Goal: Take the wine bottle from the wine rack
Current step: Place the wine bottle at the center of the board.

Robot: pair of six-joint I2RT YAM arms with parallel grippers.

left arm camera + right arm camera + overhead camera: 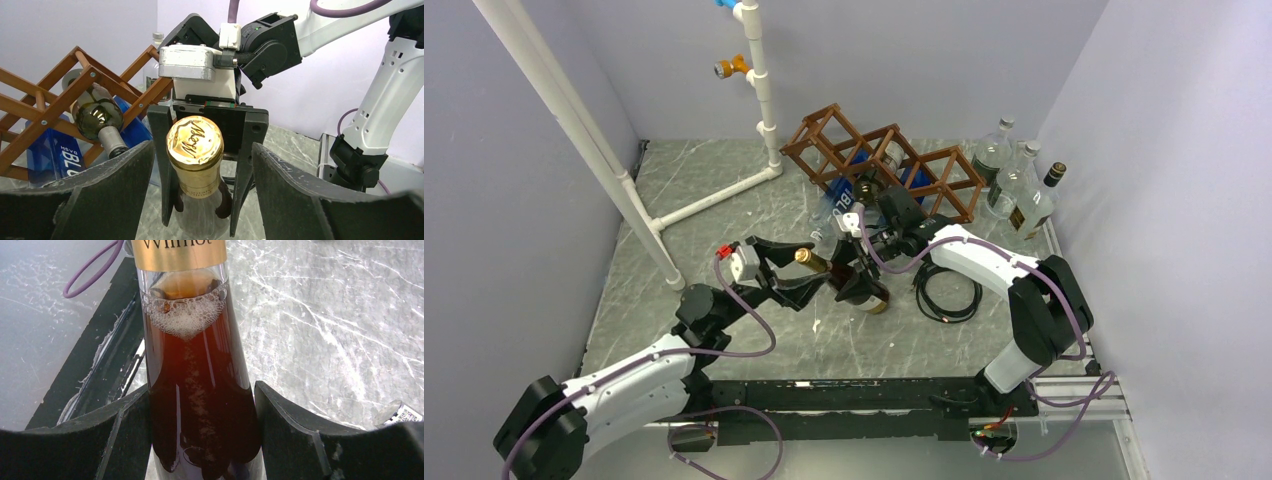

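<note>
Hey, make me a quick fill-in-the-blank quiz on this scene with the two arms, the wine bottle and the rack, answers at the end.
1. The wine bottle is gripped by the ____ arm.
2. The left tool straddles its ____ cap without touching it.
3. The green bottle and the blue bottle lie in the ____.
Answers: right; gold; rack.
</note>
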